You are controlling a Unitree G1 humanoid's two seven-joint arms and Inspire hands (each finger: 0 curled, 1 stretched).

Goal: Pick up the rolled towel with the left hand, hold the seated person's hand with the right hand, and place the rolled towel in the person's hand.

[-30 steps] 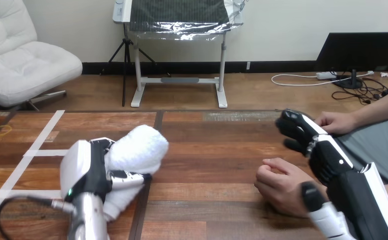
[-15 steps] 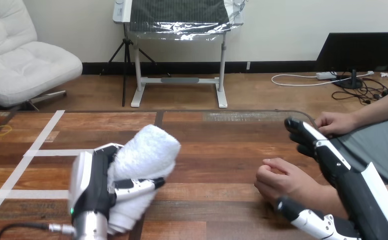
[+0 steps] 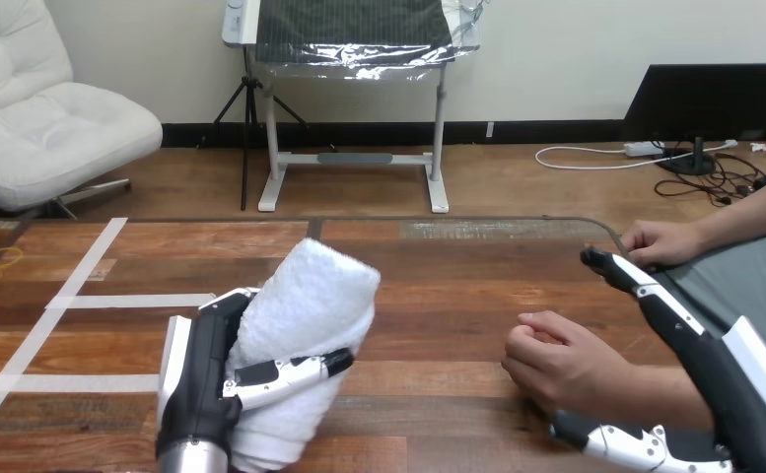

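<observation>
White terry, the rolled towel [image 3: 305,315] stands tilted in the lower left-centre of the frame, above the worktop [image 3: 438,276], with the left hand [image 3: 201,379] clamped on its lower half: a thumb [image 3: 290,371] crosses its front and the fingers [image 3: 229,304] wrap its left side. Most of the roll rises free above that grip, so it looks top-heavy; a quick swing to the right could let it pivot, slide out or loosen. At lower right the person's hand [image 3: 556,365] rests on the worktop, curled inward into a loose fist. The right hand [image 3: 699,355] hovers open well above its wrist, straight fingers [image 3: 645,291] reaching along the far side and the thumb [image 3: 615,441] over the near side, spread apart and not closed round anything. The hold looks unmade, so the person's hand could shift when the towel arrives; closing hard or off-centre could pinch the wrist. While the fist is curled there is no open palm to receive the roll, and it might be pushed against knuckles and tumble onto the worktop. The left hand's path also crosses toward the right thumb, so a clash is possible.
</observation>
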